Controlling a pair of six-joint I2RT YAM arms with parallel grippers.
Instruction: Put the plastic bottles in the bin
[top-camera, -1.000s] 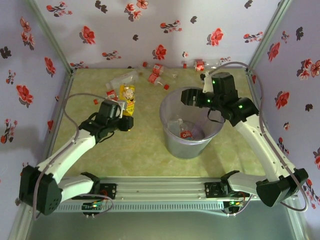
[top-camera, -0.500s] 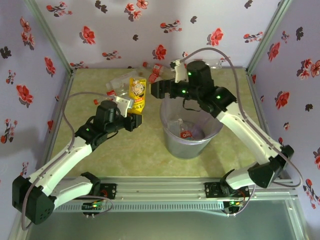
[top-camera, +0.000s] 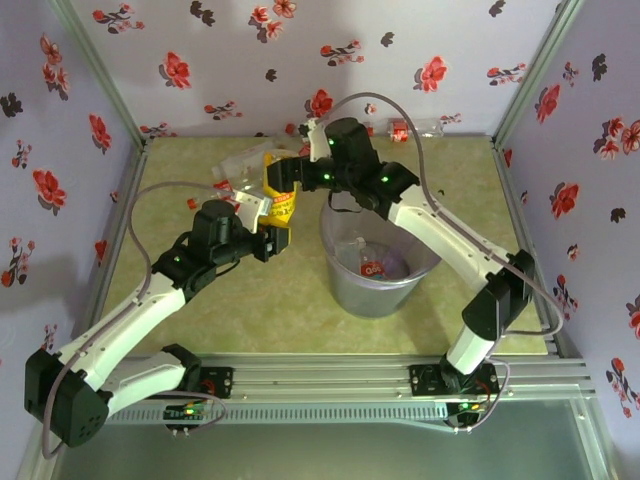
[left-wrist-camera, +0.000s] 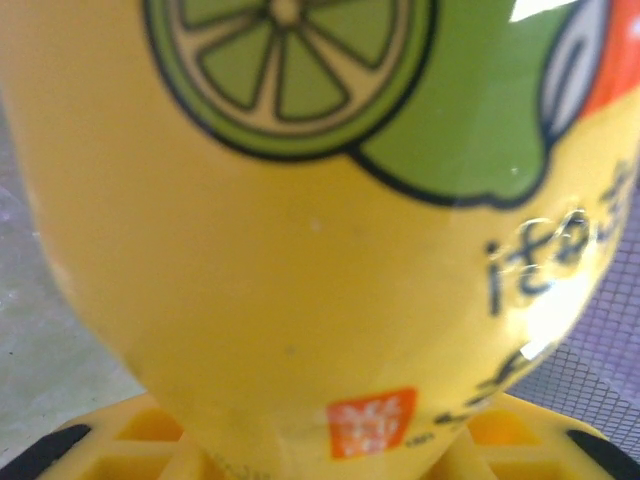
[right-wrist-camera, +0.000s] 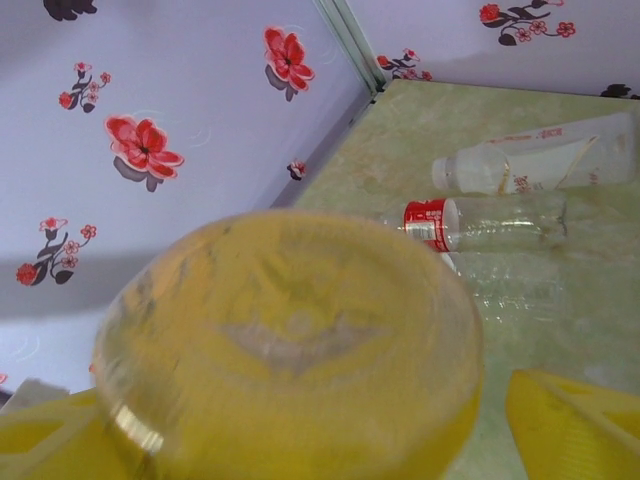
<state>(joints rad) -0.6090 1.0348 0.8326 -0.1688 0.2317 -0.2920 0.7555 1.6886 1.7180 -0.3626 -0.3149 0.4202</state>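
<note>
A yellow bottle (top-camera: 283, 207) with a lemon label is held in the air just left of the bin (top-camera: 385, 295), a translucent grey bucket. My left gripper (top-camera: 268, 238) is shut on its lower part, and in the left wrist view the yellow bottle (left-wrist-camera: 300, 250) sits between my yellow fingers (left-wrist-camera: 110, 445). My right gripper (top-camera: 287, 180) reaches over from the bin side to its upper end. In the right wrist view, the bottle's round end (right-wrist-camera: 290, 340) lies between open fingers (right-wrist-camera: 565, 425), with a gap on the right. A red-labelled clear bottle (top-camera: 372, 268) lies inside the bin.
Clear bottles lie on the green table at the back left (top-camera: 245, 158), two of them visible past the right gripper (right-wrist-camera: 500, 220) (right-wrist-camera: 540, 160). Another bottle (top-camera: 400, 130) rests by the back wall. A red cap (top-camera: 190, 203) sits on a clear bottle's neck. Flowered walls close three sides.
The right arm swung left from above the bin to the yellow bottle. The left gripper lifted the yellow bottle upright and carried it toward the bin.
</note>
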